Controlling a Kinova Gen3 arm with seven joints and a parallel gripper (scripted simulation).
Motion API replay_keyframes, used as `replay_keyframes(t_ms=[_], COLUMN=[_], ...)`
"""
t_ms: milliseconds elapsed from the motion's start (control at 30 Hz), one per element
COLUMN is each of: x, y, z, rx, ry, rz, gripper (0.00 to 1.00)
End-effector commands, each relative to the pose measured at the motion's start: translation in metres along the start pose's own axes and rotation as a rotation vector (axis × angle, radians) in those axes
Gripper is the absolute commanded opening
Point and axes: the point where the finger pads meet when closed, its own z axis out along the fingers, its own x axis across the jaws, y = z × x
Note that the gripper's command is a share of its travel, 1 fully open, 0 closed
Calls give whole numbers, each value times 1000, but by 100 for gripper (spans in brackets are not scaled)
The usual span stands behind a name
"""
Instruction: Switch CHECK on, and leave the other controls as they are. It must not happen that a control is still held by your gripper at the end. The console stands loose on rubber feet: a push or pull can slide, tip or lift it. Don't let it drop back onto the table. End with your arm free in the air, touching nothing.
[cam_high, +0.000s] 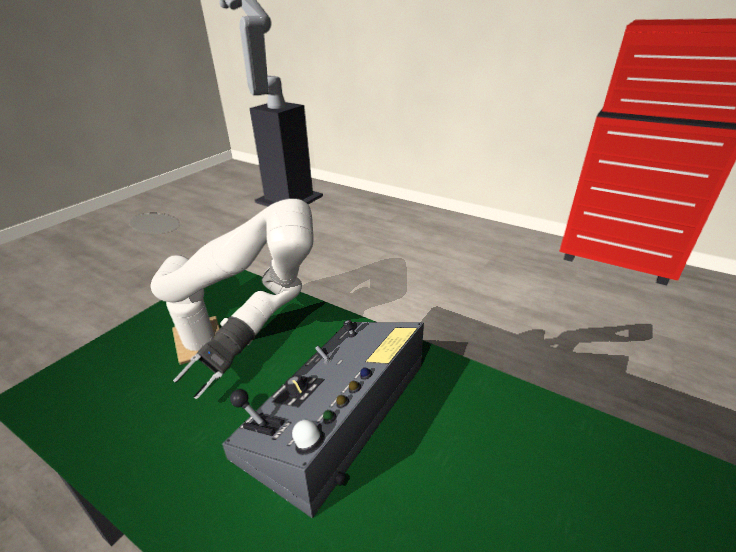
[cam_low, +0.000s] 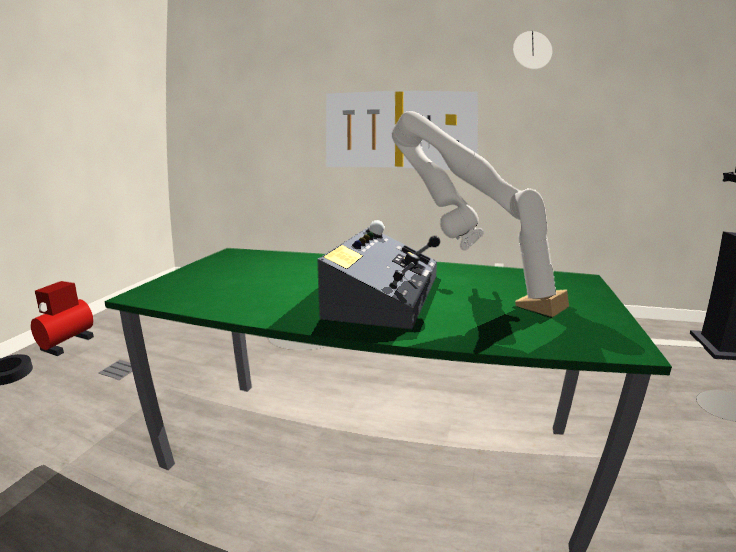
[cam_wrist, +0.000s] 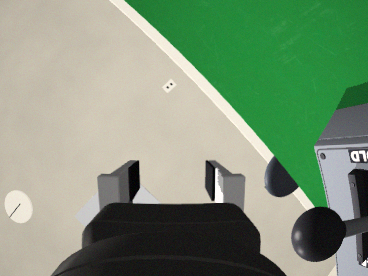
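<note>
The grey console (cam_high: 368, 415) (cam_low: 344, 291) (cam_wrist: 331, 221) stands on the green table (cam_high: 535, 463) (cam_low: 237, 285). Its sloped panel carries a black ball lever (cam_high: 240, 398) (cam_low: 433, 240) (cam_wrist: 319, 234), a white dome (cam_high: 307, 433), a yellow-marked knob (cam_high: 295, 386), a row of coloured push buttons (cam_high: 341, 401), a metal toggle (cam_high: 321, 353) and a yellow label (cam_high: 391, 344). The lettering is too small to read, so I cannot tell which control is CHECK. My gripper (cam_high: 189, 386) (cam_low: 472, 237) (cam_wrist: 172, 174) is open and empty. It hangs above the table, to the left of the console's lever end and apart from it.
The arm's wooden base block (cam_high: 181, 350) (cam_low: 542, 303) sits on the table behind the gripper. The table's far edge lies close to the console's back end. A red tool cabinet (cam_high: 653, 148) and a black pedestal (cam_high: 282, 148) stand on the floor beyond.
</note>
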Motion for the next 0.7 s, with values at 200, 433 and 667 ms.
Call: replay_keyframes(t_ms=[200, 433, 667], x=[6, 11, 23], y=[4, 7, 13], z=[-23, -45, -97], rx=[124, 240, 506], ry=[-27, -61, -137], rz=[155, 296, 621], gripper=[100, 100, 100])
